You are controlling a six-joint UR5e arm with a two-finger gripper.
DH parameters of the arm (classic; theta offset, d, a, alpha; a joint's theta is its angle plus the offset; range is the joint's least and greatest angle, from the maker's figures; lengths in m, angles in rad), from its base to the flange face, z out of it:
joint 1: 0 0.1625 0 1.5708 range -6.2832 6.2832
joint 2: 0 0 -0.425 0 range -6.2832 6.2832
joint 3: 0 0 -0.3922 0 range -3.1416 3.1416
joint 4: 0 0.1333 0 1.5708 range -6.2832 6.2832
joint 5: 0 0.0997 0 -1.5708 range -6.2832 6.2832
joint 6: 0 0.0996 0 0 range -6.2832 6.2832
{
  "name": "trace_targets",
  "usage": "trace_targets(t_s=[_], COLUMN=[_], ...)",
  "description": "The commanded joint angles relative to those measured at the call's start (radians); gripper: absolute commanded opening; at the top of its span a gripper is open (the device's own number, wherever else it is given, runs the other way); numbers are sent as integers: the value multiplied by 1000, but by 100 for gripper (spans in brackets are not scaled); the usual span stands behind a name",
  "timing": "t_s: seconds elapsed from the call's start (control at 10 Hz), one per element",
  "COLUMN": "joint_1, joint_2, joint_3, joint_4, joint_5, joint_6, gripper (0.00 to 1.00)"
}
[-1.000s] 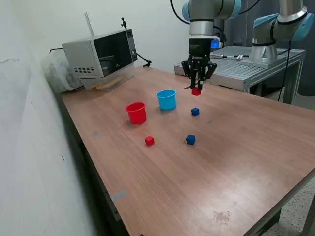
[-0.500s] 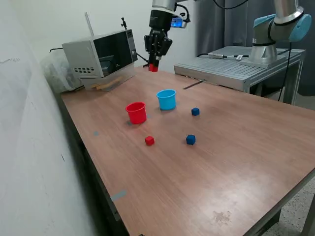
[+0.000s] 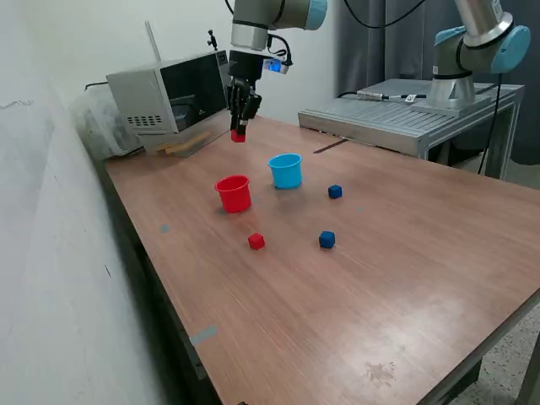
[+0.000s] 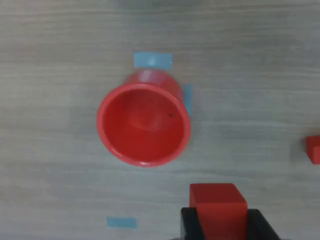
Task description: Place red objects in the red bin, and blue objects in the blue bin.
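The jaws [image 3: 239, 132] are pinching a red cube [image 4: 218, 202], hanging high above the red cup [image 4: 144, 124], slightly off its mouth.

A grey microwave [image 3: 173, 97] stood at the far corner of the wooden counter [image 3: 380, 278], its dark door facing the room. Small blue tape pieces [image 4: 152, 60] were stuck on the counter surface.
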Motion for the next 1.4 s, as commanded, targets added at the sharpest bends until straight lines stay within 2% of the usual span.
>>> trace_targets(t_s=[0.0, 0.6, 1.3], joint_1=[-20, -21, -61], joint_2=[27, 73, 122], joint_3=[2, 1, -13], joint_4=[-3, -12, -57], joint_5=[3, 7, 9], joint_6=[1, 1, -1], gripper=[0, 0, 0])
